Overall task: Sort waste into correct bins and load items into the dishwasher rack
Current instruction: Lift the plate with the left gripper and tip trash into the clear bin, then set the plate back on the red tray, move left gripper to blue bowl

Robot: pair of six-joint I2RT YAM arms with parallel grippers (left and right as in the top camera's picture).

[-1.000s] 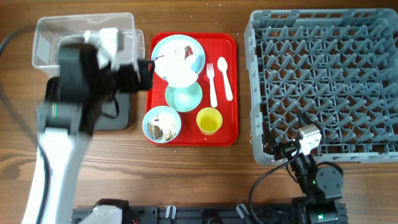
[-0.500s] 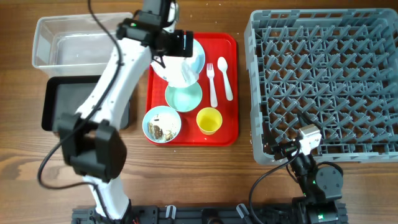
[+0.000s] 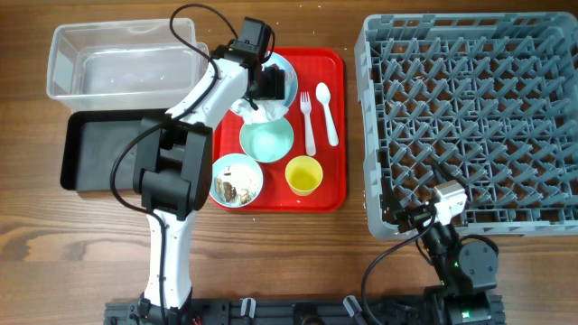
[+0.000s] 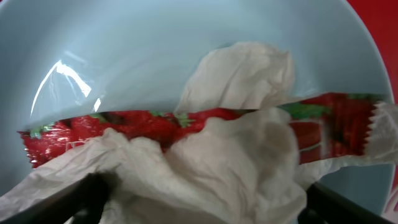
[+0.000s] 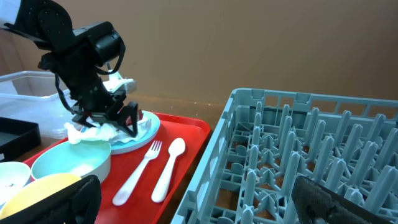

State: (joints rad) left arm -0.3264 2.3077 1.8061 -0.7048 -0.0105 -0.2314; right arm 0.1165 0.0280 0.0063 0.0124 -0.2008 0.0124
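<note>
My left gripper (image 3: pixel 264 87) is low over the pale blue plate (image 3: pixel 288 83) at the back of the red tray (image 3: pixel 336 191). In the left wrist view its fingers (image 4: pixel 208 200) are open on either side of the crumpled white napkin (image 4: pixel 230 155). The red wrapper (image 4: pixel 143 124) lies across the plate (image 4: pixel 155 50), partly under the napkin. One blue-green bowl (image 3: pixel 267 142) is empty. The other (image 3: pixel 237 181) holds food scraps. The yellow cup (image 3: pixel 303 174), fork (image 3: pixel 308 117) and spoon (image 3: pixel 326 113) lie on the tray. My right gripper (image 3: pixel 435 208) is open by the grey rack's (image 3: pixel 470 117) front edge.
The clear tub (image 3: pixel 117 59) stands at the back left, with the black tray (image 3: pixel 95 153) just in front of it. The left arm crosses over the black tray's right end. The right wrist view shows the rack (image 5: pixel 292 162) close on the right and the fork (image 5: pixel 138 173) and spoon (image 5: pixel 168 168).
The left arm has swung from over the tub and black tray to the plate and come down around the napkin. The right arm has not moved.
</note>
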